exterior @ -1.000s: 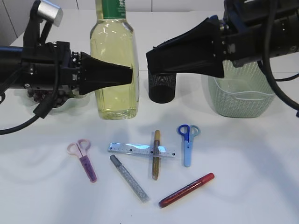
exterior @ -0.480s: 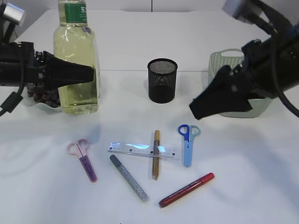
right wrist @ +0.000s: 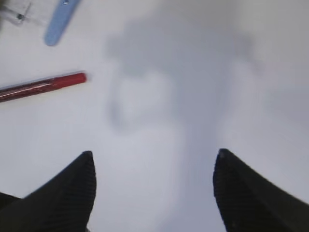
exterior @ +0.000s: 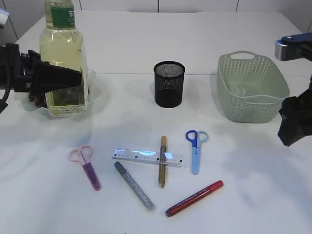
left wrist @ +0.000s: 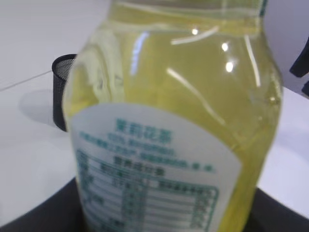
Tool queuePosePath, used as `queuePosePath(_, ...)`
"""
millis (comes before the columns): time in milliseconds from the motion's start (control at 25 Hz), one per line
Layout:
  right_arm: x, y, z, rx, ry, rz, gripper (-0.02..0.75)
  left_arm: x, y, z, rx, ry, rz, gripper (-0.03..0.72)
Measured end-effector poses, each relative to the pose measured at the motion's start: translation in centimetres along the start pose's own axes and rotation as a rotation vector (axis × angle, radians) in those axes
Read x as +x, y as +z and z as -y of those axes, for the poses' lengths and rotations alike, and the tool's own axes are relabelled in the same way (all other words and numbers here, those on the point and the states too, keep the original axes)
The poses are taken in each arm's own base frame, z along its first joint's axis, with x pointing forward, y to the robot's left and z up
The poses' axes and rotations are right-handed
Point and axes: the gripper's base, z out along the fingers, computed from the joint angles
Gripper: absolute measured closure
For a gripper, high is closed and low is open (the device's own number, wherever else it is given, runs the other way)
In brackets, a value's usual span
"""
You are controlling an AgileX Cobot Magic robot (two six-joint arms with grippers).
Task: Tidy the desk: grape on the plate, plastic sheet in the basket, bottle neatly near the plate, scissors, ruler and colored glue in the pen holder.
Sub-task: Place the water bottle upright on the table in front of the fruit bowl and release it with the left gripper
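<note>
The left gripper has its jaws clamped on the bottle of pale yellow liquid, which is held upright in the air above the far left of the desk, in front of a plate whose rim just peeks out beside it; dark grapes show low behind the arm. The left wrist view is filled by the bottle's label.

The right gripper is empty with its jaws spread wide above bare desk, at the right edge of the exterior view, beside the pale green basket; what lies in the basket I cannot tell.

The black mesh pen holder stands in the middle, empty as far as can be seen. In front of it lie, all flat on the desk: pink scissors, a clear ruler, a gold glue pen lying across the ruler, blue scissors, a silver glue pen, and a red glue pen
</note>
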Motion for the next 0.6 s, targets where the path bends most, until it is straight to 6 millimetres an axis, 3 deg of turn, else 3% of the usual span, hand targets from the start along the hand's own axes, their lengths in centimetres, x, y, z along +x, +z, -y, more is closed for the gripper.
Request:
queuePosePath(160,0.2,0.0,0.6,0.070,0.032,-0.017,0.154,0.1,0.0,-0.5,-0.059,0.071,-0.016,0.258)
queuePosePath(600,0.2,0.0,0.7,0.080,0.040,-0.019,0.154,-0.3,-0.1,-1.4,-0.156,0.049,0.030,0.257)
